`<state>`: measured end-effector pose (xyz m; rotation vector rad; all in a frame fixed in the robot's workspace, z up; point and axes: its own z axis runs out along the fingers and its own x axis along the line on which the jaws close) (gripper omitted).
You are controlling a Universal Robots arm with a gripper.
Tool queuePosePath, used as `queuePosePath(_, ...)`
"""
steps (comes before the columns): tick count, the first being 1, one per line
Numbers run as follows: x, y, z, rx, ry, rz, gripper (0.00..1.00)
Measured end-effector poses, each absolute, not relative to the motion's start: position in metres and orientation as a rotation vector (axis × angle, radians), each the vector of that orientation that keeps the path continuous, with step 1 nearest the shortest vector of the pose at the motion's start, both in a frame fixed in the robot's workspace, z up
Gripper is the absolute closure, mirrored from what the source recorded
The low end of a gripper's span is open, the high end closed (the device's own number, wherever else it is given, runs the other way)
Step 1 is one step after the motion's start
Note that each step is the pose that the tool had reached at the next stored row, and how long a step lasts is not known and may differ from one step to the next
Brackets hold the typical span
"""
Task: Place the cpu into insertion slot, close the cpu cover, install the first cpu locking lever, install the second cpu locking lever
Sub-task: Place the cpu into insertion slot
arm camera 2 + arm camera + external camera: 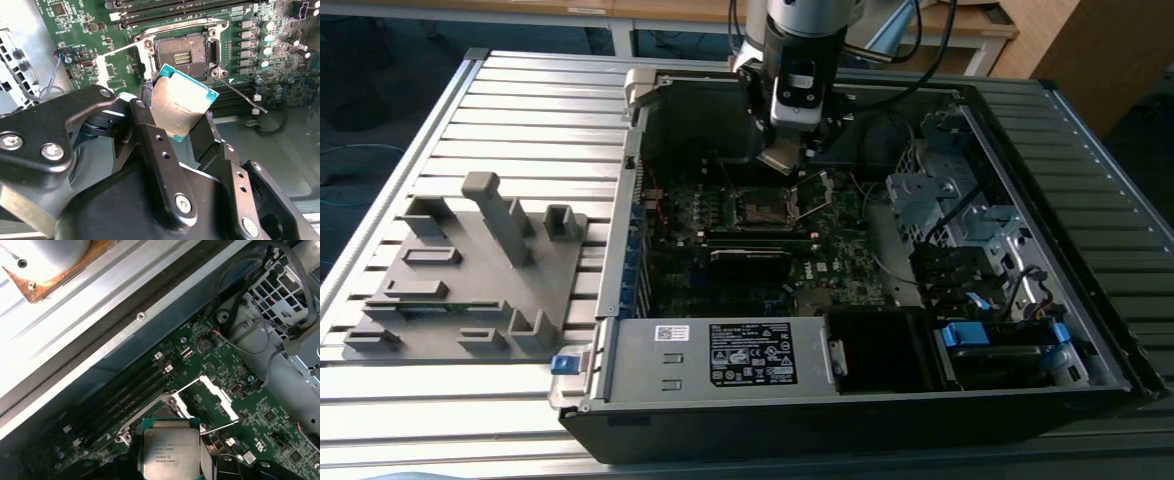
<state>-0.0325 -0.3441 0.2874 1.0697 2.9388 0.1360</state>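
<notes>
My gripper is shut on the cpu, a flat square chip with a dull silver top and teal edge, also seen in the first wrist view as the cpu. It hangs tilted above the motherboard, close over the open insertion slot. The cpu cover, a shiny metal frame, stands swung open beside the slot; the cpu cover shows likewise. A thin locking lever sticks out free from the socket corner. In the exterior view the gripper hovers just behind the slot.
The open computer case surrounds the board, with a drive cage and cables at the exterior view's right and a power supply at the front. A grey fixture block sits on the slatted table at the exterior view's left.
</notes>
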Motion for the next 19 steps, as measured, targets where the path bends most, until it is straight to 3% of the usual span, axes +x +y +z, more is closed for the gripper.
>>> queuePosePath(19, -0.0325, -0.3441, 0.2870, 1.231, 2.870, 0.135, 0.46)
